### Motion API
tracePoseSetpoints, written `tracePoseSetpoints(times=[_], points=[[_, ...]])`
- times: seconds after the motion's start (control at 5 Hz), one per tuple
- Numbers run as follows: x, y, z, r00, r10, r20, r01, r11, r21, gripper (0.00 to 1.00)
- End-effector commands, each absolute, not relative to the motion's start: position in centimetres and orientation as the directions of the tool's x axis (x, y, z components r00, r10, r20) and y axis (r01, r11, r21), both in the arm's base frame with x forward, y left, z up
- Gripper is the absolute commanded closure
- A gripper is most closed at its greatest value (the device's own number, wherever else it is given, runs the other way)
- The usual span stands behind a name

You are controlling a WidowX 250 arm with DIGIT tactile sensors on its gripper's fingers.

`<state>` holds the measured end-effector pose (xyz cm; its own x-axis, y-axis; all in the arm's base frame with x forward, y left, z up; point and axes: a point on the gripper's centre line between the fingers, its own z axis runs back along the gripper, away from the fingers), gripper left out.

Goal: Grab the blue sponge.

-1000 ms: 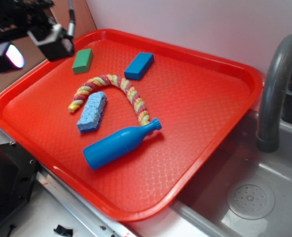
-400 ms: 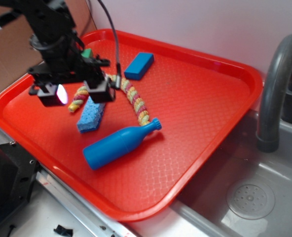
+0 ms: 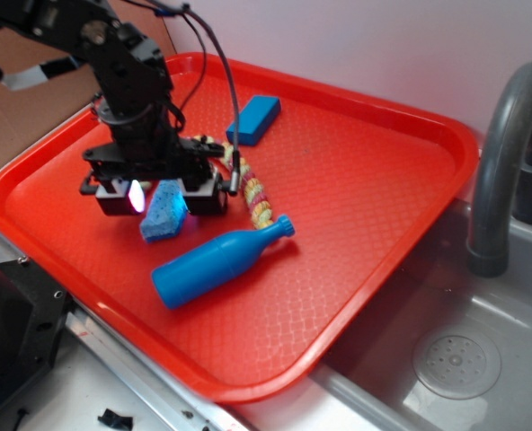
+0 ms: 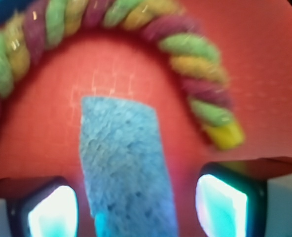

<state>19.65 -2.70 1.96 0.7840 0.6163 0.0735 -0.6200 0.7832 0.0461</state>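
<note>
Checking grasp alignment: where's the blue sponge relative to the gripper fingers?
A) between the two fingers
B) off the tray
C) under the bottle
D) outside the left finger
A: in the wrist view the blue sponge lies between the two fingers of the open gripper.

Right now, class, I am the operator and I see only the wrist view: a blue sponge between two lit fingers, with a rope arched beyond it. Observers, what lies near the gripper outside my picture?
Observer: A blue bottle lies on its side on the red tray, just camera-side of the blue sponge.
Operator: Is there any other blue thing I could mistake for the sponge?
Observer: Yes, a smooth blue block lies beyond the rope, toward the tray's far rim.
Operator: What is off the tray?
Observer: A sink with a grey faucet is on the picture's right side.
</note>
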Motion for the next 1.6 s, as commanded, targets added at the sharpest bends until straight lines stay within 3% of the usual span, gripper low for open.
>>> tracePoseSetpoints(times=[0.0, 0.2, 0.4, 0.6, 1.0, 1.2, 1.4], points=[[19.6, -2.5, 1.4, 0.806, 0.588, 0.066, -0.591, 0.806, 0.037, 1.00], [19.6, -2.4, 1.5, 0.802, 0.595, 0.057, -0.597, 0.801, 0.038, 1.00], [20.1, -2.3, 3.8, 0.847, 0.531, 0.024, -0.532, 0.846, 0.047, 1.00], [21.1, -3.1, 8.4, 0.921, 0.389, -0.009, -0.388, 0.919, 0.070, 1.00], [20.0, -4.2, 16.8, 0.982, 0.183, 0.044, -0.182, 0.983, -0.033, 1.00], [18.7, -3.4, 19.5, 0.974, 0.183, 0.131, -0.174, 0.982, -0.075, 1.00], [17.9, -2.3, 19.5, 0.965, 0.230, 0.122, -0.225, 0.973, -0.056, 1.00]])
